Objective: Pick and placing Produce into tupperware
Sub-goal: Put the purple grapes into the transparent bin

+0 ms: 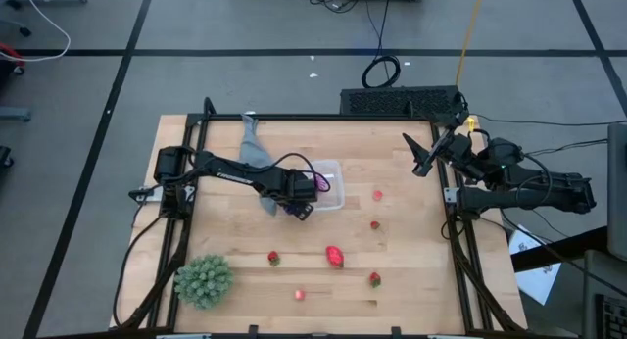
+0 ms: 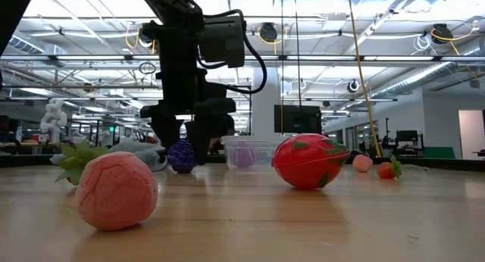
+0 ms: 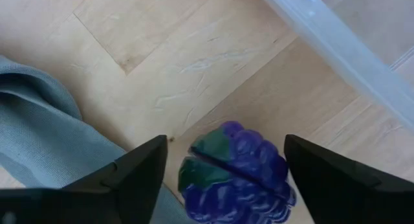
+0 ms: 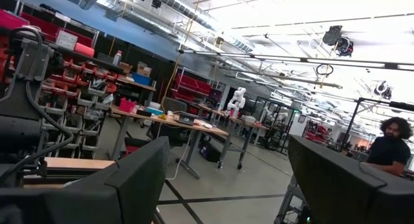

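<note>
We see a wooden bench (image 1: 411, 270) w/ a grey cloth (image 1: 257, 148) lying crumpled near its far edge, and a big green spiky ball (image 1: 204, 280) at the near left corner. Beyond the far edge: black keyboard (image 1: 402, 102) on the floor, coiled cable (image 1: 381, 72). A person (image 4: 390, 146) sits in the room beyond.

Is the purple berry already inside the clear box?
No. The purple berry lies on the wooden table outside the clear box, between the left gripper's open jaws.

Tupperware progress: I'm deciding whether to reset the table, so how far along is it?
Done: one magenta fruit appears inside the tupperware. In hand: the left gripper straddles the purple berry, not clearly gripping. Left: six red fruits, such as the largest. The right gripper waits open.
</note>
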Controlling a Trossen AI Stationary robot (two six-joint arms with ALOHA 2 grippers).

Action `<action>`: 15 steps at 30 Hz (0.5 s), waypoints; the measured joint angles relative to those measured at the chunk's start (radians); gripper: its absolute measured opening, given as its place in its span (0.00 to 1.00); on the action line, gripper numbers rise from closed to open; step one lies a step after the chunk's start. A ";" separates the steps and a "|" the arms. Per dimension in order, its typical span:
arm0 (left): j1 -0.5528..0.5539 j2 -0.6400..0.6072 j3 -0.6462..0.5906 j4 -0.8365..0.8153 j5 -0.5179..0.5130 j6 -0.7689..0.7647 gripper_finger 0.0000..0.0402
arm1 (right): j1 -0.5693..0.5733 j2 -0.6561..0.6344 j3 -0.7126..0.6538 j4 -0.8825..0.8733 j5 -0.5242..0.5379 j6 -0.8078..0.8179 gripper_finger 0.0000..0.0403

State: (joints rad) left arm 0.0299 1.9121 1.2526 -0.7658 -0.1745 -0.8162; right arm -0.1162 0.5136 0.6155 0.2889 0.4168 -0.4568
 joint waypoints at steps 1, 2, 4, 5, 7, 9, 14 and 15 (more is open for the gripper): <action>0.000 0.000 0.000 0.000 0.000 0.000 0.73 | 0.000 0.000 0.000 0.000 0.000 0.000 0.77; 0.000 0.000 0.000 0.000 0.000 0.000 0.71 | 0.000 0.000 0.000 0.000 0.000 0.000 0.77; 0.000 0.000 0.000 0.000 0.000 0.000 0.67 | 0.000 0.000 0.000 0.000 0.000 0.000 0.77; 0.000 0.000 0.000 0.000 0.000 0.000 0.66 | 0.000 0.000 0.000 0.000 0.000 0.000 0.77; 0.000 0.000 0.000 0.000 0.000 0.000 0.63 | 0.000 0.000 0.000 0.000 0.000 0.000 0.77; 0.000 -0.001 0.000 0.000 0.000 0.002 0.60 | 0.000 0.000 0.000 0.000 0.000 0.000 0.77; 0.000 -0.002 0.000 0.000 0.000 0.004 0.58 | 0.000 0.000 0.000 0.000 0.000 0.000 0.77; 0.000 -0.002 0.001 0.000 0.000 0.004 0.58 | 0.000 0.000 0.000 0.000 0.000 0.000 0.77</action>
State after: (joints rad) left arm 0.0299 1.9106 1.2531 -0.7660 -0.1745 -0.8120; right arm -0.1162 0.5137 0.6155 0.2888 0.4168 -0.4565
